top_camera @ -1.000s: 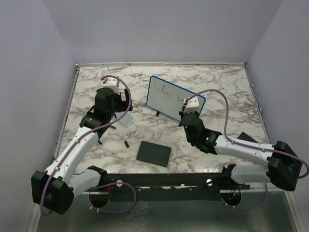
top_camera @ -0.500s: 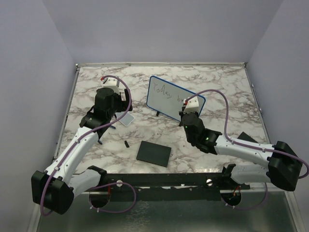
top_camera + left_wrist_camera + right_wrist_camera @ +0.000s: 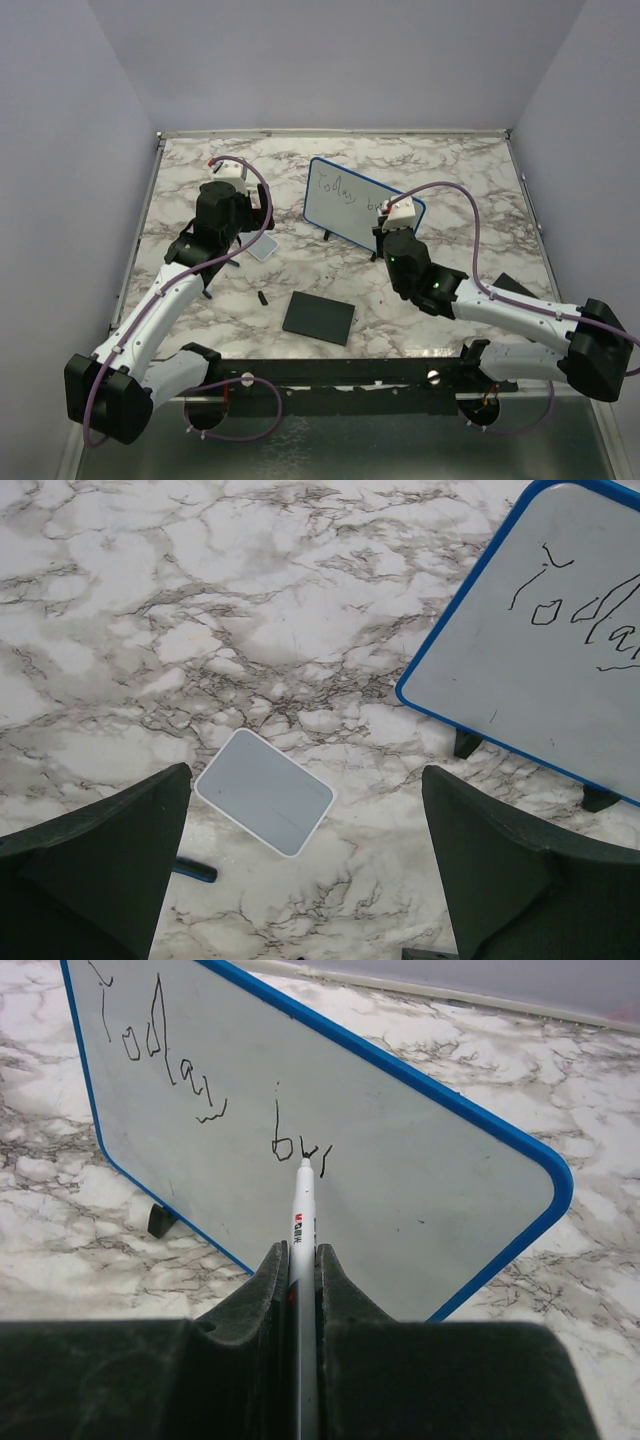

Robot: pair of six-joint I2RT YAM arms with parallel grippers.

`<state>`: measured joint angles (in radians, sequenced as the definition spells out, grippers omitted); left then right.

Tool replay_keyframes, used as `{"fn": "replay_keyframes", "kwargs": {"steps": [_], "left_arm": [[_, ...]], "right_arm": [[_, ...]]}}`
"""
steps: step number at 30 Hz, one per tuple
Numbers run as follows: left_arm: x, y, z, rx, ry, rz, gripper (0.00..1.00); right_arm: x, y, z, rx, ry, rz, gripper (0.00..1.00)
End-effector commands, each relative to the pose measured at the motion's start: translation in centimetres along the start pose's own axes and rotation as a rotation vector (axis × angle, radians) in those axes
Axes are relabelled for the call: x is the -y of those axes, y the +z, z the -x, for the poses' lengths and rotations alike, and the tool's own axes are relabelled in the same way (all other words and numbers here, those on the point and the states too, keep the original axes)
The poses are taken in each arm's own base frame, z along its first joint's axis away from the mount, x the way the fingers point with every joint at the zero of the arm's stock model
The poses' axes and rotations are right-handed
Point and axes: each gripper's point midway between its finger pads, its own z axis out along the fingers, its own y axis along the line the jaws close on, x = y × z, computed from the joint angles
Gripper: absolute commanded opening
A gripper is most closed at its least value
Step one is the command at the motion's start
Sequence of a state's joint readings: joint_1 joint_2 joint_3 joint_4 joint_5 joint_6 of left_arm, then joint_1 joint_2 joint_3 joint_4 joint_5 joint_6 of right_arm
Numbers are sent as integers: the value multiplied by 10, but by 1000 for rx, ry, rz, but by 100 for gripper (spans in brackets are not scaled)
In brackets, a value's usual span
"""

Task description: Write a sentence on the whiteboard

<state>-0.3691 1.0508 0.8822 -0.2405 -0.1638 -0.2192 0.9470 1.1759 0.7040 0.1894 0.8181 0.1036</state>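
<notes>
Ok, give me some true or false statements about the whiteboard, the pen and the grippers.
The right gripper is shut on a marker. True.
The marker's tip is at the whiteboard, beside the second word. True.
The left gripper holds the small tile. False: it is open; the small tile lies on the table below.
The whiteboard lies flat. False: it stands on its black feet.
The black pad leans on the whiteboard. False: the black pad lies flat, apart from it.
</notes>
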Motion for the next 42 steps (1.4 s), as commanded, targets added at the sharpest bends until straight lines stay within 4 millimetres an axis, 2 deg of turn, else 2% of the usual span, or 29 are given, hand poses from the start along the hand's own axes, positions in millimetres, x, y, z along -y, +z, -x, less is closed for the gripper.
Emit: {"fn": "replay_keyframes", "kwargs": {"steps": [1,11,42], "left_arm": [[6,-3,2,16,2,-29,99],[6,-3,1,13,2,-28,99],[6,-3,2,14,2,-29,99]], "right_arm": [[10,-1,14,30,15,-43,0],[18,-5,26,69,17,-57,0],[17,7,13,50,-12,-103,1]]}}
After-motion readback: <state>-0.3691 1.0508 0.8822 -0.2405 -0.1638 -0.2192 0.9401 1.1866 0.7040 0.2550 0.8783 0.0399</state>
